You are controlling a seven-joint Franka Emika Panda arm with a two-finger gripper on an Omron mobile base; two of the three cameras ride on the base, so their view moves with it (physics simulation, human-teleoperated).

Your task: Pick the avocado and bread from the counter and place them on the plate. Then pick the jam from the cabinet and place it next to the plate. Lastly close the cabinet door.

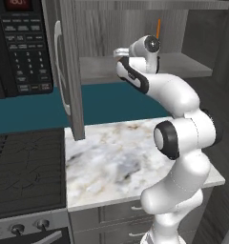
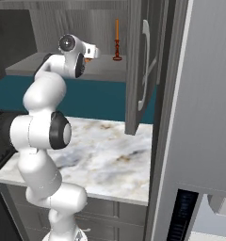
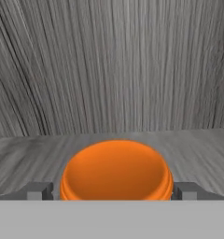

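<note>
Jam point(image 3: 116, 169) sits between the 2 spread fingertips point(image 3: 38, 190) of the gripper point(image 3: 114, 192), so closing off-centre could push it away on the cabinet point(image 3: 114, 70) shelf.

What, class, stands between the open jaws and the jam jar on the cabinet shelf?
Nothing visible. In the hand view the jam sits on the cabinet shelf directly between the two fingertips, with only the bare wood-grain back wall behind it. The gripper has its jaws spread wide, one on each side of the jar.

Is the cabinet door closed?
No, the cabinet door stands swung open, so the shelf inside shows.
</note>
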